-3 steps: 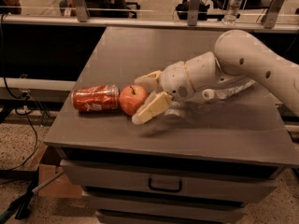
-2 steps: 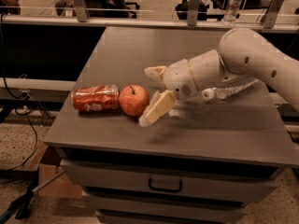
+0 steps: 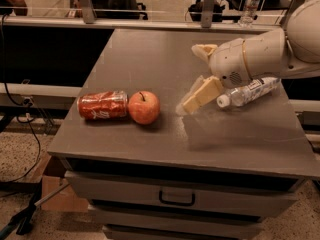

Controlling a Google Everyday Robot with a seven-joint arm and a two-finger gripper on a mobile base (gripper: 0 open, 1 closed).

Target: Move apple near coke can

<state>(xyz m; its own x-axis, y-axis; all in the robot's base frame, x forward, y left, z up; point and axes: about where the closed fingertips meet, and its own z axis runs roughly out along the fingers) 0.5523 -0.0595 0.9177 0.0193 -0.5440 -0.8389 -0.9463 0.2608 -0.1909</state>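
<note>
The grey surface (image 3: 150, 59) is the top of a drawer cabinet, with a dark drawer handle (image 3: 176, 200) in the lower middle of the frame and speckled flooring to either side. A rail runs behind it along the top of the frame, and an upright clear bottle (image 3: 253, 2) stands beyond it at the upper right.

The coke can (image 3: 102, 105) lies on its side in the left-middle part of the surface, its length running left to right. The apple (image 3: 144, 107) sits stem up just to the right of the can's end, so close that the two appear to touch.

The end effector (image 3: 192, 77) hangs over the surface right of centre, well apart from the apple and with bare surface between them. Its two pale fingers (image 3: 204, 93) are spread apart and hold nothing; one points toward the upper middle, the other slants down to the left. The white arm (image 3: 260, 54) reaches in from the right edge of the frame.

A clear plastic water bottle (image 3: 248, 91) lies on its side just right of the lower finger, cap toward it, partly under the arm.
</note>
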